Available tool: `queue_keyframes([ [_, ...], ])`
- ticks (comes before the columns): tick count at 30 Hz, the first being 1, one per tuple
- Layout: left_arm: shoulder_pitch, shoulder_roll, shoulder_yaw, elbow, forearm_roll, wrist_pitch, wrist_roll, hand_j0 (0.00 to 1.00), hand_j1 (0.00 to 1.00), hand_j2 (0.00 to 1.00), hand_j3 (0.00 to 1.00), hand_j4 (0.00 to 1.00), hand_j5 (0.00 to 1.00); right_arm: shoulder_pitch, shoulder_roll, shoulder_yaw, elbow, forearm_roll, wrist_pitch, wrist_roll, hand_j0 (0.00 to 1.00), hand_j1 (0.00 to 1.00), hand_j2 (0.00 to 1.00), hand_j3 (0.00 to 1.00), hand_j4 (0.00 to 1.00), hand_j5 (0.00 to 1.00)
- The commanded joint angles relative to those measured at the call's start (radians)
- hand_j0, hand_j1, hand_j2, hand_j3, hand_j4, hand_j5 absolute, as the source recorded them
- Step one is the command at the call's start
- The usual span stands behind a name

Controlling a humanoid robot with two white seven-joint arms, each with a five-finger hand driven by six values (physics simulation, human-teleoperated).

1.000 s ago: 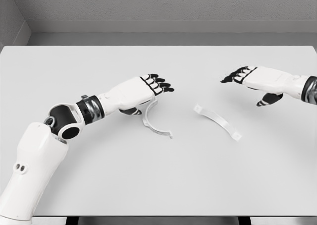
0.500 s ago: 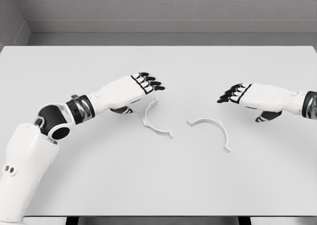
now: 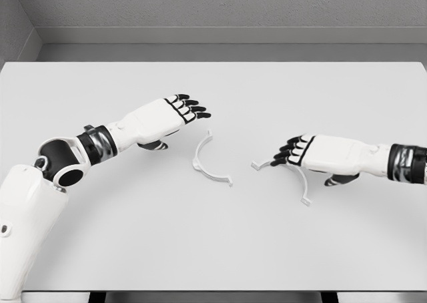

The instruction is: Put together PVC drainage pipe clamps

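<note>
Clamp halves: two thin white arcs with end tabs, left clamp half (image 3: 208, 163) mid-table (image 3: 213, 249) (smooth, matte white).
Left robot hand (image 3: 175, 113): relaxed, empty, up-left of it.
Right clamp half (image 3: 301, 183): under right robot hand (image 3: 313, 153), fingers extended, not gripping.

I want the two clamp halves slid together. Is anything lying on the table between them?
Nothing visible. Only bare table separates the left half from the right half. The right hand hovers over the right half; the left hand sits up-left of the left half.
</note>
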Motion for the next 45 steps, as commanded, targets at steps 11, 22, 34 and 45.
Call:
queue_keyframes([
  [11, 0.002, -0.001, 0.001, 0.001, 0.005, 0.002, 0.001, 1.00, 1.00, 1.00, 1.00, 1.00, 1.00, 0.006, 0.005, 0.045, -0.011, 0.003, 0.003, 0.000, 1.00, 1.00, 1.00, 1.00, 1.00, 1.00],
  [22, 0.002, -0.001, 0.002, 0.003, 0.005, 0.002, 0.001, 1.00, 1.00, 1.00, 1.00, 1.00, 1.00, 0.006, 0.025, 0.056, -0.044, 0.002, 0.003, 0.000, 1.00, 1.00, 1.00, 1.00, 1.00, 1.00],
  [34, 0.002, -0.001, 0.002, 0.001, 0.005, 0.002, 0.001, 1.00, 1.00, 1.00, 1.00, 1.00, 1.00, 0.006, 0.048, 0.063, -0.044, 0.005, 0.003, 0.000, 1.00, 1.00, 1.00, 1.00, 1.00, 1.00],
  [45, 0.002, -0.001, 0.004, 0.003, 0.005, 0.002, 0.001, 1.00, 1.00, 1.00, 1.00, 1.00, 1.00, 0.008, 0.032, 0.050, -0.034, 0.007, 0.003, 0.000, 1.00, 1.00, 1.00, 1.00, 1.00, 1.00],
])
